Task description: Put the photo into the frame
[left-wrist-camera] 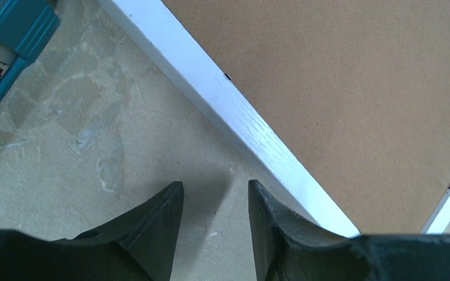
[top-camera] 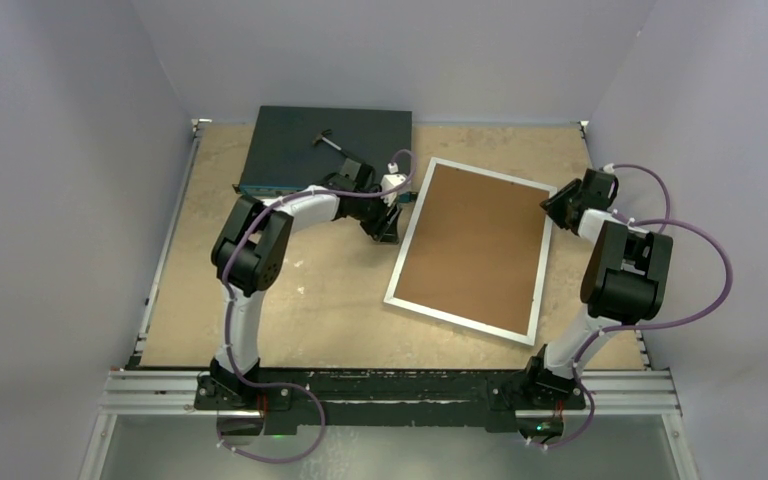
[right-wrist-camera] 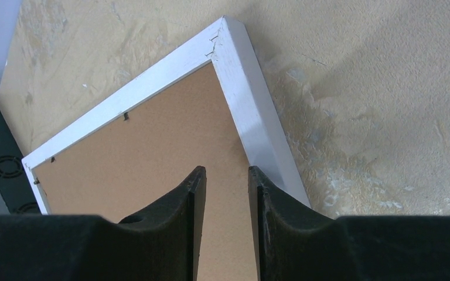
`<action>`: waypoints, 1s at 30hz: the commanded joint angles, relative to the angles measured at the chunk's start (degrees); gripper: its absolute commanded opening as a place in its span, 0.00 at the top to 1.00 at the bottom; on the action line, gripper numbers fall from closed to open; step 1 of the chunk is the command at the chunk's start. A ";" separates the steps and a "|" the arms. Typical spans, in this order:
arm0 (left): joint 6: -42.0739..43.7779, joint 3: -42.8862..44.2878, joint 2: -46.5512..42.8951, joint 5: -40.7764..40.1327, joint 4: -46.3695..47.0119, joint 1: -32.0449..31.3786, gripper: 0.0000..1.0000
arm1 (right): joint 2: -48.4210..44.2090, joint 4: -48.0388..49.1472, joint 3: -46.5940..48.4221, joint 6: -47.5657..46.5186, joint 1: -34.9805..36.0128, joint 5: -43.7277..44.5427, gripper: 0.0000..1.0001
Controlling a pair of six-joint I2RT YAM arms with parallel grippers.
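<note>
The frame (top-camera: 460, 321) lies flat on the table, slightly turned, its thin white border around a plain brown backing board (top-camera: 475, 245) that fills it. The photo is hidden. My left gripper (top-camera: 388, 228) is low beside the frame's left border (left-wrist-camera: 234, 111). It is open, with only bare table between the fingers (left-wrist-camera: 215, 182). My right gripper (top-camera: 552, 208) hangs over the frame's upper right edge (right-wrist-camera: 252, 105). Its jaws stand apart over the brown board with nothing between them (right-wrist-camera: 225, 168).
A dark flat network switch box (top-camera: 310, 145) sits at the back left with a small dark tool (top-camera: 328, 140) on top; its teal corner (left-wrist-camera: 12, 41) is close to my left gripper. Grey walls enclose the tan table (top-camera: 290, 290) on three sides.
</note>
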 commanded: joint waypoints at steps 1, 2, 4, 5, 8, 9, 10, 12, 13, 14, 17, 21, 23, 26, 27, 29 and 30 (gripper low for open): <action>-0.30 1.59 -1.58 1.59 -2.58 0.59 0.56 | 0.63 -1.80 -1.16 -0.45 -0.02 -0.61 0.65; -0.83 1.55 -1.43 2.16 -2.43 0.59 0.56 | 0.51 -1.88 -1.10 -0.46 -0.04 -0.57 0.65; -1.58 1.22 -1.88 2.75 -1.67 0.59 0.56 | 0.37 -2.18 -1.07 -0.47 -0.04 -0.32 0.65; -1.72 1.02 -2.35 3.01 -1.25 0.61 0.56 | 0.37 -2.29 -1.01 -0.54 -0.04 -0.25 0.65; -2.84 1.09 -3.63 4.70 -0.49 0.54 0.57 | 0.29 -2.46 -1.10 -0.60 -0.01 0.06 0.65; -3.29 1.22 -4.01 5.41 -0.26 0.58 0.57 | 0.29 -2.46 -1.18 -0.66 -0.03 0.06 0.65; -3.78 1.18 -4.27 6.26 0.17 0.58 0.57 | 0.28 -2.45 -1.26 -0.64 -0.03 0.06 0.65; -4.57 1.07 -4.18 7.70 0.65 0.27 0.57 | 0.37 -2.29 -1.44 -0.59 -0.02 -0.02 0.65; -4.88 1.04 -3.94 8.27 0.80 0.16 0.57 | 0.44 -2.08 -1.61 -0.61 0.01 -0.10 0.65; -5.34 0.87 -3.68 8.74 1.04 0.06 0.57 | 0.46 -1.97 -1.71 -0.59 -0.03 -0.11 0.65; -5.79 -0.21 -3.58 8.80 2.17 -0.12 0.56 | 0.47 -1.99 -1.65 -0.64 0.00 -0.69 0.65; -6.22 -0.90 -1.51 8.50 3.07 -0.42 0.58 | -2.76 -1.07 -2.09 -0.64 -0.01 -0.21 0.65; -6.56 -1.01 -0.02 8.72 3.56 -0.51 0.60 | -3.99 -1.42 -1.66 -0.62 -0.04 0.31 0.65; -6.94 -1.57 1.14 8.80 4.93 -0.69 0.63 | -4.99 -2.21 -0.77 -0.74 -0.04 0.59 0.64; -6.99 -1.65 1.54 8.90 5.12 -0.81 0.63 | -5.16 -2.29 -0.70 -0.74 -0.04 0.59 0.64; -6.38 -1.52 2.28 7.97 4.87 -0.94 0.66 | -5.29 -2.48 -0.52 -0.59 0.00 0.42 0.64; -5.94 -1.51 2.63 7.20 4.61 -1.05 0.67 | -5.44 -2.47 -0.49 -0.50 -0.04 0.42 0.64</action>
